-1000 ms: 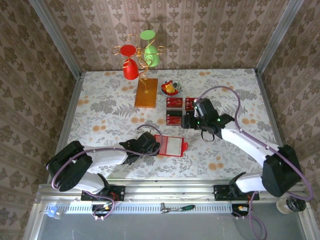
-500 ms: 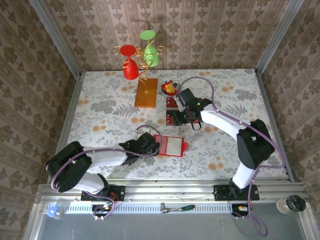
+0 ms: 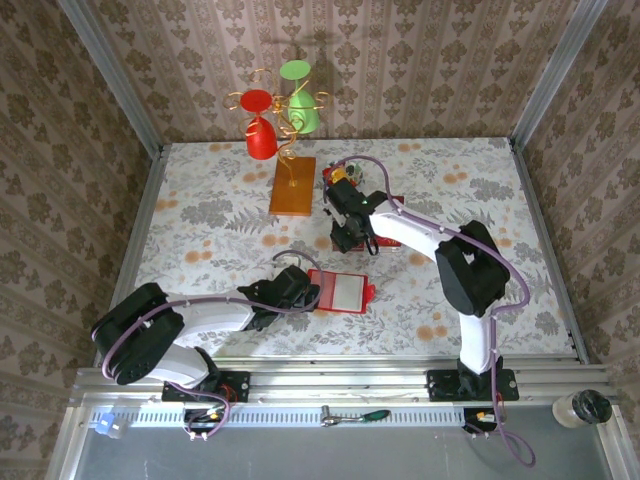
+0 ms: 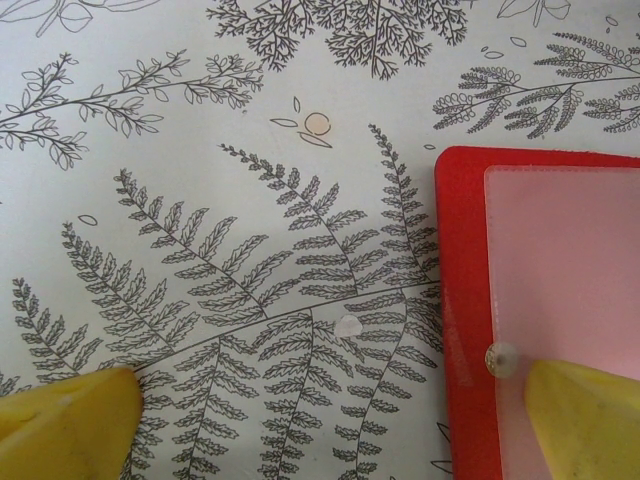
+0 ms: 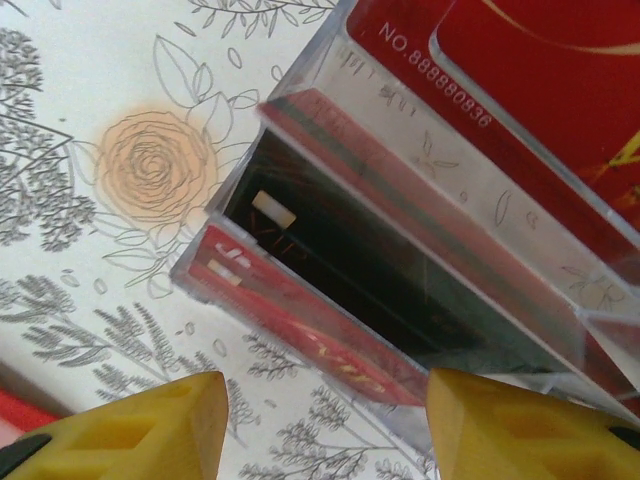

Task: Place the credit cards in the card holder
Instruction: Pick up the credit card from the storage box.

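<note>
The small flat red credit cards (image 5: 300,325) with gold lettering sit on edge, leaning, in a clear plastic tray (image 5: 470,170) towards the far middle of the table. One of them shows a dark stripe, and one at the back has a number printed in white.

The right gripper (image 5: 328,430) is down at the tray's near corner. Its yellow fingers (image 5: 140,430) are partway apart, with the corner of the front card just ahead of the gap. I see one finger just beside that corner and the other clear of it over the cloth, so nothing is clamped.

The flat glossy red card holder (image 3: 340,292) lies open nearer the arms, around the middle of the table and just a small gap in front of the tray, with its pale inside facing up.

The left gripper (image 4: 325,425) is low at the holder's left edge with its jaws spread wide. One finger is over the pale lining and the other over the white fern-printed tablecloth (image 3: 210,210). It has hold of nothing.

Further back stands a gold wire stand (image 3: 285,130) on an orange wooden base (image 3: 292,186), carrying a red cup (image 3: 262,140) and a green cup (image 3: 303,110) upside down. A small bowl (image 3: 341,178) of bright bits sits just beside the base, near the tray.
</note>
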Tool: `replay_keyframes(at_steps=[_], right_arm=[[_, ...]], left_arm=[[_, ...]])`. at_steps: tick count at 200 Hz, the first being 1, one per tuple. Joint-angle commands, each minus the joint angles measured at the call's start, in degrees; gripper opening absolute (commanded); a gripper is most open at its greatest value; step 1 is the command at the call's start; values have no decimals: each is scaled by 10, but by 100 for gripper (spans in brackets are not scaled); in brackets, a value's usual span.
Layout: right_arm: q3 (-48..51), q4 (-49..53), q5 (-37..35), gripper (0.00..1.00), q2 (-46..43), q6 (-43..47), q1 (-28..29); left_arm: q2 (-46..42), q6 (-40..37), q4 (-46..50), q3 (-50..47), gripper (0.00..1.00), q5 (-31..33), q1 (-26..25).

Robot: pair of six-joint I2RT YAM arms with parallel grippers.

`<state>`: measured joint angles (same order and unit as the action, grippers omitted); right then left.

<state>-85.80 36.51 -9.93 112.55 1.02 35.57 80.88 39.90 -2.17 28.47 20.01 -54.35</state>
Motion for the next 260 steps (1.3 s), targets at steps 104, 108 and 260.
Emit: replay_keyframes(at_steps=[104, 108, 260], right_arm=[[-42, 26, -67, 35, 54, 64, 21], [-42, 27, -66, 34, 54, 65, 21], [-22, 13, -60, 0, 19, 120, 28]], left_arm=[[9, 15, -8, -10, 100, -7, 0], [10, 16, -8, -10, 100, -7, 0], [5, 18, -5, -13, 100, -7, 0]])
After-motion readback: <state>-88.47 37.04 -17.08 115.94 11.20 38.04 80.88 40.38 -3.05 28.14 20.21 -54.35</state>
